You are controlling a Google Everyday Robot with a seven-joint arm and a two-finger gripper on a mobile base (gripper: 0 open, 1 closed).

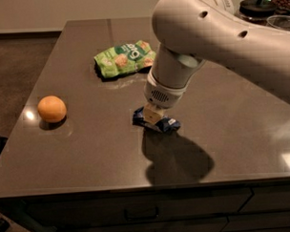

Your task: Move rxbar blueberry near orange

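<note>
The rxbar blueberry [160,123] is a small dark blue wrapped bar in the middle of the dark table. My gripper [152,115] comes down on it from above and is shut on it, holding it at or just above the surface. The big white arm [214,36] rises above the gripper. The orange [51,108] sits on the table to the left, well apart from the bar.
A green snack bag [125,57] lies behind the bar toward the table's back. The table's front edge [138,184] runs well in front of the bar, with drawers under it. Dark lidded pots [258,6] stand at the far right corner.
</note>
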